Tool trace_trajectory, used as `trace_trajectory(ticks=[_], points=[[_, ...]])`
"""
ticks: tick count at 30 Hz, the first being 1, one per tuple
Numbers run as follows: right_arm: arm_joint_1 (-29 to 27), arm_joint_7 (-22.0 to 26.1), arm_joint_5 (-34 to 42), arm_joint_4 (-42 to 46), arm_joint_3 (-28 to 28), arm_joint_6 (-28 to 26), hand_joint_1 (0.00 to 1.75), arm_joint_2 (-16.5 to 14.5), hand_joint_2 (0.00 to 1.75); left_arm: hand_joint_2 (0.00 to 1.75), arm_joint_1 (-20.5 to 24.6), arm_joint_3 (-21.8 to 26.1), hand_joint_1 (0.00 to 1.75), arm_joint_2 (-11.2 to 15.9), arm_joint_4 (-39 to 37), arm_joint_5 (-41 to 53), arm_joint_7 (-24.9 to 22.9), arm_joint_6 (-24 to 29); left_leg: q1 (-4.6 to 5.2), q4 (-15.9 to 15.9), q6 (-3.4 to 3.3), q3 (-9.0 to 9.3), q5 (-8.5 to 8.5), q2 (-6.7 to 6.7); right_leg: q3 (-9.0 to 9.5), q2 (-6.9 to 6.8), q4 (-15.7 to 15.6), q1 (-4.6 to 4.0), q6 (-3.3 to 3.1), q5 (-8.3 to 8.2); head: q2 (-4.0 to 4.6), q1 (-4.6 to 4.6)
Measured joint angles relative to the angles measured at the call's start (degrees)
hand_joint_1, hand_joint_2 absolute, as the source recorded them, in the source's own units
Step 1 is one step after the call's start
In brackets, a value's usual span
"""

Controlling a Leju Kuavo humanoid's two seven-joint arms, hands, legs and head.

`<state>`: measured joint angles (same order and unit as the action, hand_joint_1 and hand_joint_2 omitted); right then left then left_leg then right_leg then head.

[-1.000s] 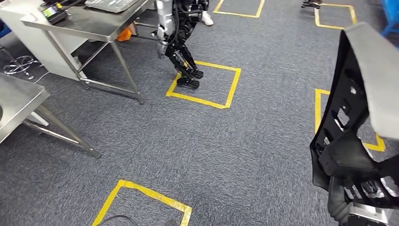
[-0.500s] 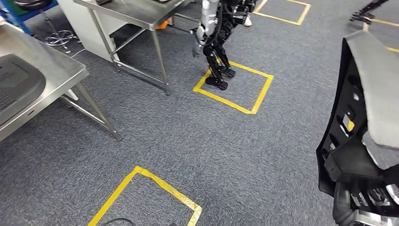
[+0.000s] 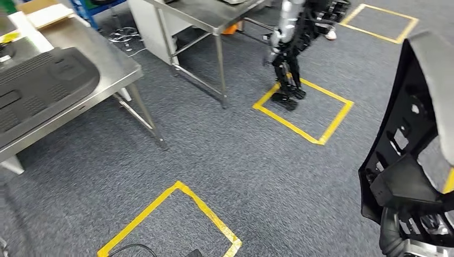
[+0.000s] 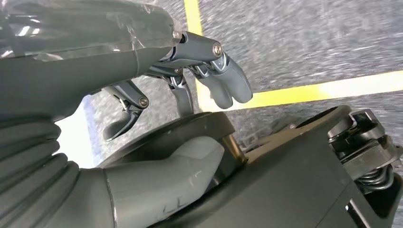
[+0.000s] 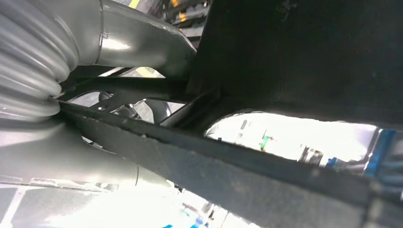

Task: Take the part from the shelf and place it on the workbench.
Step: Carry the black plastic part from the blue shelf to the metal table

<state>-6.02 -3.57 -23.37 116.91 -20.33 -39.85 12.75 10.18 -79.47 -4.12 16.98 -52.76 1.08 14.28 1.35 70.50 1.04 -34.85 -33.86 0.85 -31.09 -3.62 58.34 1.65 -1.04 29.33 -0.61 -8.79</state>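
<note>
My right hand grips the lower end of a large black moulded part at the right edge of the head view; the part stands upright with a grey padded face. In the right wrist view the part's dark ribs lie close against my right hand. A steel workbench stands at the far left, apart from me. My left hand hangs over the carpet, fingers apart, holding nothing.
A similar black part lies on the workbench. A second steel table stands further back. Another humanoid robot stands in a yellow taped square. A taped square with a cable marks the carpet near my feet.
The camera has turned: the whole floor scene slid to the right, and the workbench with its black part came into view at left. My right hand still holds the part the same way.
</note>
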Motion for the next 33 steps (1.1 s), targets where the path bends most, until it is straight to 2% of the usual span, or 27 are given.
trace_trajectory(ticks=[2,3,4,5,6,7,8,9,11,12,13,14,15,16,17,18,19,20,22,24,26,27,28,29,30,31,33], points=[[0.0,0.0,0.0,0.0,0.0,0.0,1.75,0.0,1.75,1.75,-0.6,0.0,1.75,0.0,0.0,0.0,-0.2,0.0,0.07,-7.5,-0.20,3.27,3.77,-2.23,0.75,-1.17,0.0,-0.10,0.41,0.52,0.00,0.05],[0.0,0.0,0.0,0.0,0.1,0.0,1.75,0.0,1.75,1.75,-0.9,0.0,1.75,0.0,0.0,0.0,-0.2,0.0,0.19,-10.3,-0.56,4.28,4.59,-3.30,0.85,-1.65,0.1,-0.28,0.65,0.66,0.00,0.06],[-0.1,0.0,0.0,0.0,0.1,0.0,1.75,0.0,1.75,1.75,-1.1,0.0,1.75,0.0,0.0,0.0,-0.2,0.0,0.34,-11.6,-1.01,4.53,4.63,-3.96,0.77,-2.16,0.1,-0.49,0.87,0.71,0.00,0.09],[-0.1,0.0,0.0,0.0,0.1,0.0,1.75,0.0,1.75,1.75,-1.2,0.0,1.75,0.1,0.0,0.0,-0.1,0.0,0.50,-12.0,-1.50,4.39,4.41,-3.88,0.64,-2.76,0.1,-0.70,1.06,0.68,-0.01,0.13],[-0.1,0.0,-0.1,0.0,0.2,0.0,1.75,0.0,1.75,1.75,-1.1,0.0,1.75,0.1,0.0,0.1,0.0,0.0,0.46,-12.4,-1.98,4.34,4.32,-3.22,0.58,-3.44,0.1,-0.79,1.32,0.70,-0.01,0.09],[0.0,0.0,-0.2,0.0,0.2,0.0,1.75,0.0,1.75,1.75,-1.1,0.0,1.75,0.0,0.0,0.2,0.1,0.0,0.36,-12.7,-2.34,4.31,4.41,-2.54,0.64,-3.47,0.2,-0.75,1.59,1.00,-0.01,0.13],[0.0,-0.1,-0.3,0.1,0.2,0.0,1.75,0.0,1.75,1.75,-1.1,0.0,1.75,0.0,0.0,0.4,0.1,0.0,0.23,-13.0,-2.68,4.41,4.58,-1.91,0.44,-2.55,1.1,-0.68,1.83,1.70,-0.01,0.22],[0.0,-0.1,-0.5,0.1,0.2,0.0,1.75,0.0,1.75,1.75,-1.1,0.0,1.75,0.0,0.0,0.5,0.1,0.0,0.06,-13.2,-3.02,4.57,4.74,-1.34,-0.36,-1.00,3.0,-0.58,2.01,2.94,-0.01,0.36],[-0.2,-0.2,-0.6,0.1,0.2,0.0,1.75,0.0,1.75,1.75,-1.0,0.0,1.75,-0.1,0.0,0.9,0.2,-0.1,-0.07,-13.4,-3.48,4.68,4.83,-0.17,-4.08,2.31,10.3,-0.56,2.05,6.22,-0.01,0.71],[-0.4,-0.4,-0.7,0.2,0.2,0.0,1.75,0.0,1.75,1.75,-0.9,0.0,1.75,-0.1,0.0,1.0,0.4,-0.2,-0.03,-13.3,-3.60,4.69,4.80,0.49,-6.30,2.97,14.1,-0.62,1.99,7.34,-0.01,0.79],[-0.6,-0.5,-0.7,0.2,0.3,0.0,1.75,0.0,1.75,1.75,-0.9,0.0,1.75,-0.1,0.0,1.1,0.6,-0.2,0.04,-13.3,-3.68,4.74,4.75,1.21,-7.94,3.24,16.5,-0.72,1.90,7.44,-0.01,0.81],[-0.8,-0.6,-0.7,0.2,0.3,0.0,1.75,0.0,1.75,1.75,-0.9,0.0,1.75,-0.1,0.0,1.2,0.9,-0.3,0.09,-13.2,-3.72,4.83,4.67,1.99,-8.58,3.40,16.7,-0.82,1.73,6.30,-0.01,0.81],[-0.9,-0.6,-0.7,0.2,0.3,0.0,1.75,0.0,1.75,1.75,-0.9,0.0,1.75,-0.1,0.1,1.2,1.1,-0.4,0.13,-13.1,-3.73,5.00,4.53,2.80,-8.06,3.71,14.4,-0.91,1.48,4.02,-0.01,0.81],[-0.9,-0.6,-0.7,0.2,0.3,0.0,1.75,0.0,1.75,1.75,-0.9,0.0,1.75,-0.2,0.1,1.2,1.2,-0.5,0.13,-13.0,-3.70,5.22,4.34,3.58,-6.78,4.47,10.5,-0.97,1.18,1.27,-0.01,0.83],[-0.9,-0.6,-0.7,0.2,0.3,0.0,1.75,0.0,1.75,1.75,-0.8,0.0,1.75,-0.3,0.1,1.3,1.2,-0.5,0.17,-12.8,-3.57,5.31,4.11,4.28,-5.38,5.85,6.7,-0.96,0.95,-0.79,0.00,0.85],[-1.0,-0.6,-0.8,0.2,0.3,0.0,1.75,0.0,1.75,1.75,-0.8,0.0,1.75,-0.3,0.1,1.3,1.3,-0.5,0.12,-12.6,-3.42,5.25,3.92,5.00,-4.16,7.03,3.5,-0.90,0.88,-1.98,0.00,0.84],[-1.0,-0.7,-0.8,0.3,0.3,0.0,1.75,0.0,1.75,1.75,-0.7,0.0,1.75,-0.4,0.1,1.3,1.3,-0.6,0.00,-12.5,-3.21,5.07,3.81,5.61,-3.50,7.88,1.8,-0.89,0.89,-2.26,0.00,0.82],[-1.1,-0.7,-0.8,0.4,0.3,0.0,1.75,0.0,1.75,1.75,-0.6,0.0,1.75,-0.4,0.1,1.3,1.3,-0.6,-0.15,-12.5,-2.93,4.82,3.78,6.22,-3.22,8.13,1.2,-0.87,0.92,-1.91,0.00,0.81],[-1.0,-0.6,-0.8,0.4,0.3,0.0,1.75,0.0,1.75,1.75,-0.5,0.0,1.75,-0.4,0.1,1.3,1.3,-0.6,-0.33,-12.4,-2.33,4.73,3.63,7.00,-2.73,6.89,0.6,-0.74,0.73,-1.77,0.00,0.77],[-0.9,-0.5,-0.8,0.5,0.3,0.0,1.75,-0.1,1.75,1.75,-0.6,0.0,1.75,-0.4,0.1,1.5,1.2,-0.5,-0.01,-10.0,-1.47,3.95,2.19,4.77,-1.91,5.31,-0.1,-0.41,0.26,-1.63,0.01,0.45],[-1.1,-0.4,-1.0,0.6,0.3,0.0,1.75,-0.1,1.75,1.75,-0.3,-0.1,1.75,-0.2,0.0,1.7,1.0,-0.5,0.17,-3.6,-0.61,1.03,-0.74,1.58,-1.16,3.51,-0.3,-0.30,-0.12,-1.22,0.01,0.09],[-1.2,-0.4,-1.1,0.7,0.3,0.0,1.75,-0.2,1.75,1.75,-0.1,-0.1,1.75,-0.1,0.0,1.8,1.0,-0.5,0.16,0.0,-0.32,-0.68,-2.04,0.93,-0.87,2.54,-0.3,-0.30,-0.21,-0.96,0.00,0.04],[-1.3,-0.5,-1.2,0.7,0.3,0.0,1.75,-0.2,1.75,1.75,0.1,-0.1,1.75,0.0,0.0,1.8,0.9,-0.5,0.16,2.5,-0.15,-1.73,-2.57,0.66,-0.55,1.64,-0.3,-0.28,-0.20,-0.68,0.00,0.03],[-1.4,-0.5,-1.3,0.7,0.3,0.0,1.75,-0.2,1.75,1.75,0.1,-0.1,1.75,0.1,0.0,1.9,0.9,-0.5,0.16,3.1,-0.08,-1.83,-2.07,0.50,-0.19,0.79,-0.3,-0.26,-0.15,-0.41,0.00,0.03],[-1.4,-0.5,-1.3,0.7,0.3,0.0,1.75,-0.2,1.75,1.75,0.0,-0.1,1.75,0.1,0.0,1.9,0.8,-0.6,0.12,1.4,-0.05,-0.89,-0.52,0.24,0.22,0.04,-0.3,-0.23,-0.05,-0.14,0.01,0.03],[-1.3,-0.5,-1.3,0.7,0.3,0.0,1.75,-0.2,1.75,1.75,-0.2,-0.1,1.75,0.1,0.0,1.9,0.6,-0.6,0.06,-2.0,-0.05,0.81,1.74,-0.42,0.68,-0.62,-0.3,-0.19,0.09,0.14,0.01,0.02],[-1.2,-0.3,-1.3,0.7,0.3,0.0,1.75,-0.3,1.75,1.75,-0.8,-0.1,1.75,0.1,0.0,1.9,0.3,-0.7,0.25,-8.8,-0.32,3.74,4.73,-3.06,1.30,-1.71,-0.3,-0.40,0.52,0.62,0.00,0.02]])
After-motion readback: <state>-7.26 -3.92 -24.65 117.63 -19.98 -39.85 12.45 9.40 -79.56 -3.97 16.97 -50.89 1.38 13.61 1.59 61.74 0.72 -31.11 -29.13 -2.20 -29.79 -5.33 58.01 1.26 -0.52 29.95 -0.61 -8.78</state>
